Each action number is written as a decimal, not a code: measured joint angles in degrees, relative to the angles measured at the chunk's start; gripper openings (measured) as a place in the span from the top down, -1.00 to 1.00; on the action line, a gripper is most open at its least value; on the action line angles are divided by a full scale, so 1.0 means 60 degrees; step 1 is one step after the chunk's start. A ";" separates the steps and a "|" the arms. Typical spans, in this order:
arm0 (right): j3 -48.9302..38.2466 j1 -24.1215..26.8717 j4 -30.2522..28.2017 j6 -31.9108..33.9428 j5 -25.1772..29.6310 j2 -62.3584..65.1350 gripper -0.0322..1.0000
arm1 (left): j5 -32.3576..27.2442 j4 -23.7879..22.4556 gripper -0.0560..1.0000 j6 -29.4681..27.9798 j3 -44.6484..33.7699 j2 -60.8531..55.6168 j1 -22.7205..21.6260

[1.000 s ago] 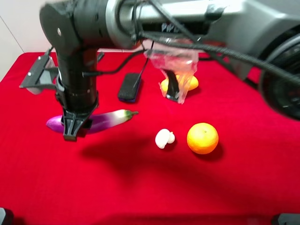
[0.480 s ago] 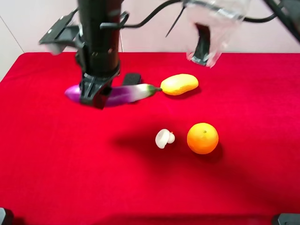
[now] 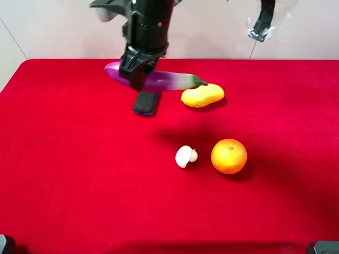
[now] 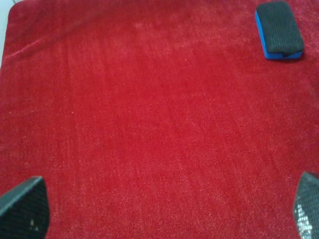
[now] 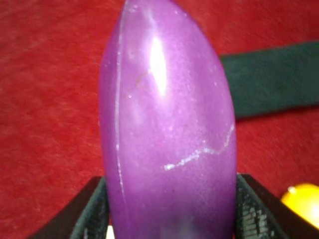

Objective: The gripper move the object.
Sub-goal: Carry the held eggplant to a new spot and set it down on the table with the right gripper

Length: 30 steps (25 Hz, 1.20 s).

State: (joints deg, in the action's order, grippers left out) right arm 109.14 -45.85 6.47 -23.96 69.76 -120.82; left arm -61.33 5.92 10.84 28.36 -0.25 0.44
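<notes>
The long purple eggplant [image 3: 168, 80], white near its green stem, hangs in the air above the black sponge block [image 3: 145, 102]. Its stem end is close to the yellow mango [image 3: 202, 95]. My right gripper [image 3: 136, 75] reaches across from the top and is shut on the eggplant's purple middle. The right wrist view shows the eggplant [image 5: 167, 129] clamped between the two fingers [image 5: 92, 214]. My left gripper [image 4: 164, 214] is open and empty over bare red cloth, with the sponge [image 4: 279, 29] farther off.
An orange [image 3: 229, 156] and a small white piece [image 3: 185, 156] lie on the red cloth [image 3: 79, 174] in the middle. A clear plastic-wrapped part [image 3: 265, 18] hangs at the top right.
The right gripper has lifted the eggplant from the cloth at the left and carried it back and to the right, over the sponge and towards the mango.
</notes>
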 joint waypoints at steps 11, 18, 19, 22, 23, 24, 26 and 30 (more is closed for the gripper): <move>0.0000 0.1948 0.0021 0.0501 0.0000 0.0000 0.19 | 0.0000 0.0000 -0.96 0.0000 0.0000 0.0000 0.0000; 0.0000 0.3432 0.0139 0.0917 0.0000 0.0000 0.19 | 0.0000 0.0000 -0.96 0.0000 0.0000 0.0000 0.0000; 0.0000 0.3653 0.0192 0.0925 0.0000 0.0000 0.19 | 0.0000 0.0000 -0.96 0.0000 0.0000 0.0000 0.0000; 0.0000 0.4226 0.0457 0.0946 0.0000 0.0000 0.19 | 0.0000 0.0000 -0.96 0.0000 0.0000 0.0000 0.0000; 0.0000 0.4373 0.0544 0.0955 0.0000 0.0000 0.19 | 0.0000 0.0000 -0.96 0.0000 0.0000 0.0000 0.0000; 0.0000 0.4546 0.0584 0.0950 0.0000 0.0000 0.19 | 0.0000 0.0000 -0.96 0.0000 0.0000 0.0000 0.0000; -0.0075 0.4853 0.0632 0.0950 -0.0010 0.0000 0.19 | 0.0000 0.0000 -0.96 0.0000 0.0000 0.0000 0.0000; -0.0549 0.5354 0.0745 0.0950 -0.0241 0.0000 0.19 | 0.0000 0.0000 -0.96 0.0000 0.0000 0.0000 0.0000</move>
State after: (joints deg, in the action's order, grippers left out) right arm 105.85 -13.72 10.94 -18.26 68.31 -120.82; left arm -61.33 5.92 10.84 28.36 -0.25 0.44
